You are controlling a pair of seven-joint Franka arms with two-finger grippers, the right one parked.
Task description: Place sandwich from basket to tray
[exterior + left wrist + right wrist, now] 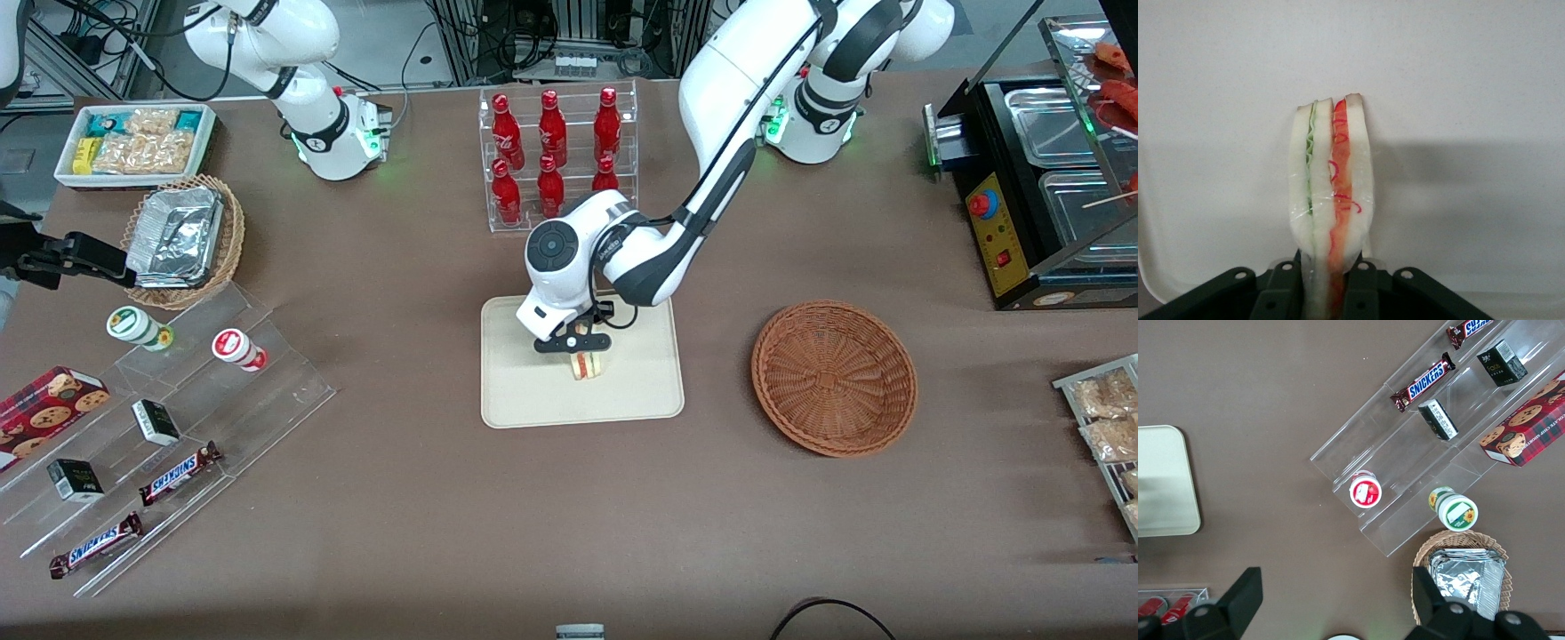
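Note:
The sandwich (587, 364) stands on edge on or just above the cream tray (533, 391), near its middle. My left gripper (582, 348) is directly above it, shut on the sandwich's upper part. In the left wrist view the sandwich (1331, 173) shows white bread with green and orange-red filling, pinched between the black fingers (1363, 290) against the pale tray surface (1471, 80). The reddish-brown woven basket (834, 377) sits empty beside the tray, toward the working arm's end of the table.
A clear rack of red bottles (556, 156) stands farther from the front camera than the tray. Toward the parked arm's end are acrylic steps with snack bars (178, 471), a tan basket with foil containers (182, 240) and a white snack bin (133, 142). A black food warmer (1040, 187) stands at the working arm's end.

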